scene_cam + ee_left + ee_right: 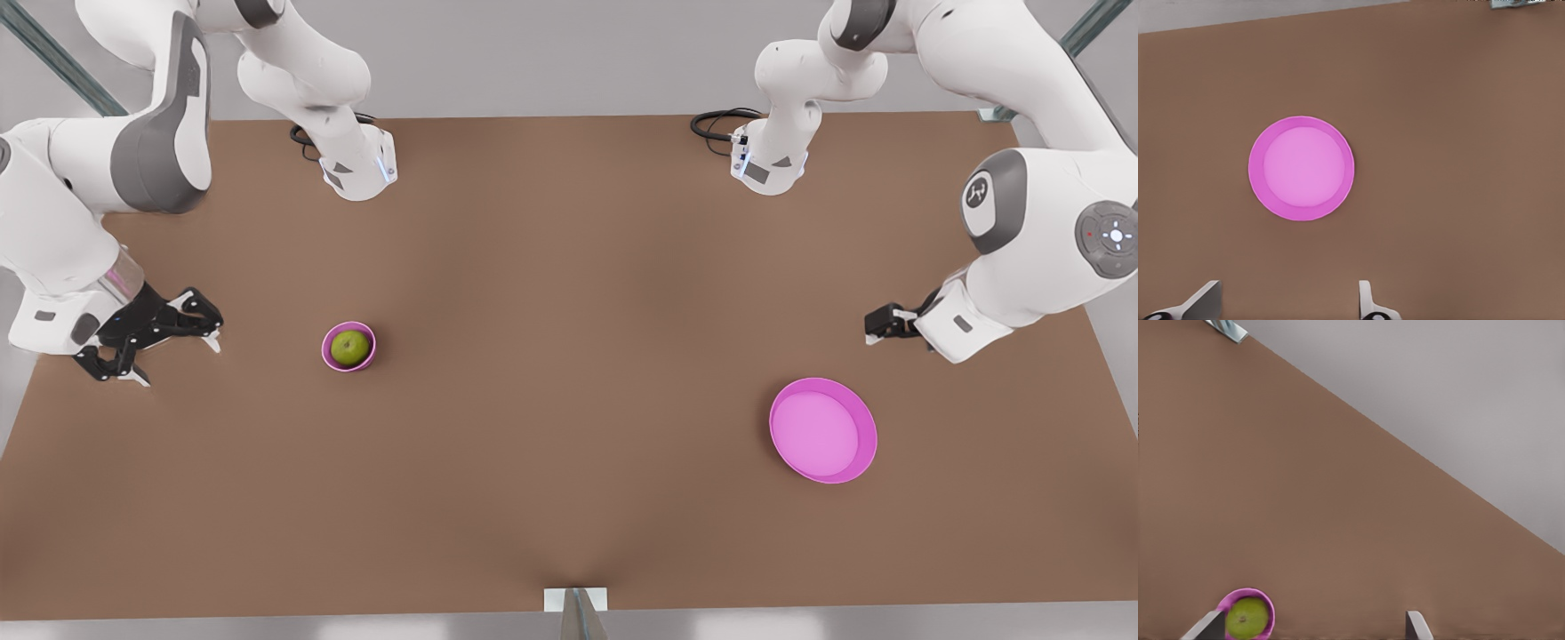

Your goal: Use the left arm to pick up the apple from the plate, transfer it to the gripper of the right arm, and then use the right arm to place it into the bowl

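Sitting in the bowl (348, 347) at the table's (551, 373) 9 o'clock, the apple (350, 348) is at 3 o'clock of the wide-open, empty right gripper (174, 354), while the left gripper (874, 332), open and empty, hovers at 1 o'clock of the bare plate (823, 430).

Soft, even overhead light fills the scene, with only faint shadows on the brown table (569, 373) and no glare.
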